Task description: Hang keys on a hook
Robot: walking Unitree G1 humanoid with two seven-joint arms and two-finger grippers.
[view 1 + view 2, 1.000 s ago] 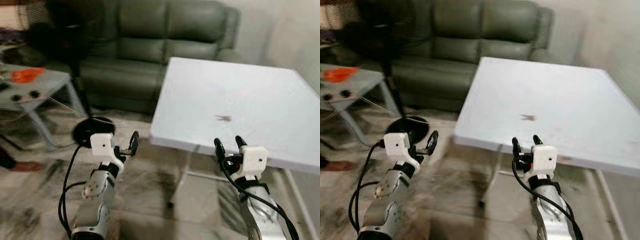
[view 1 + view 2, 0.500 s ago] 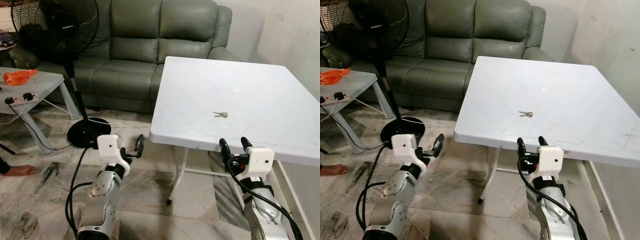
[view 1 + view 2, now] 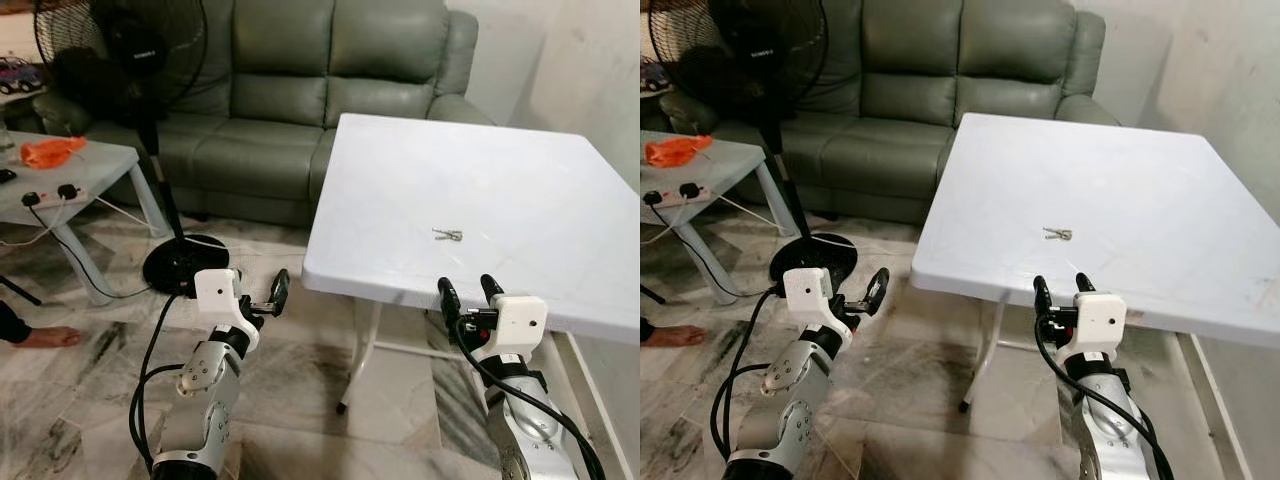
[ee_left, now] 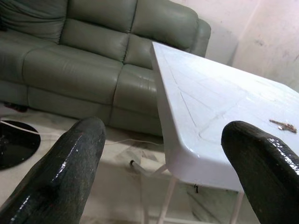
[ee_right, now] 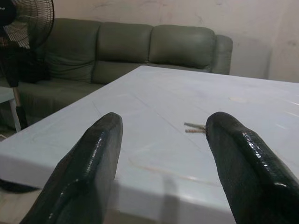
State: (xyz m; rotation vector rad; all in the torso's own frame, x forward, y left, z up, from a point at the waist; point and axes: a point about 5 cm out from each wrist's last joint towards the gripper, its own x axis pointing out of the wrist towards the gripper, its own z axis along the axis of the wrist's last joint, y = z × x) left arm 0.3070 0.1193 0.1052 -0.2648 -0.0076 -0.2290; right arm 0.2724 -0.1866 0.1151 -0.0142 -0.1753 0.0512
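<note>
A small bunch of keys (image 3: 447, 235) lies flat on the white square table (image 3: 520, 160), a short way in from its near edge. My right gripper (image 3: 466, 285) is open just above that edge, fingers pointing forward. In the right wrist view the keys (image 5: 194, 128) lie ahead, between its open fingers (image 5: 96, 154). My left gripper (image 3: 264, 298) is open over the floor, left of the table's corner, holding nothing. The keys (image 4: 282, 124) appear far off in the left wrist view.
A green sofa (image 3: 300, 90) stands behind the table. A black standing fan (image 3: 140, 60) with a round base (image 3: 185, 265) is at the left, beside a grey side table (image 3: 60, 175) with a power strip and cables. A person's foot (image 3: 40, 335) rests on the marble floor.
The view was blurred a second ago and is now steady, shifted slightly. Both arms have moved a little, but the keys have not moved on the table.
</note>
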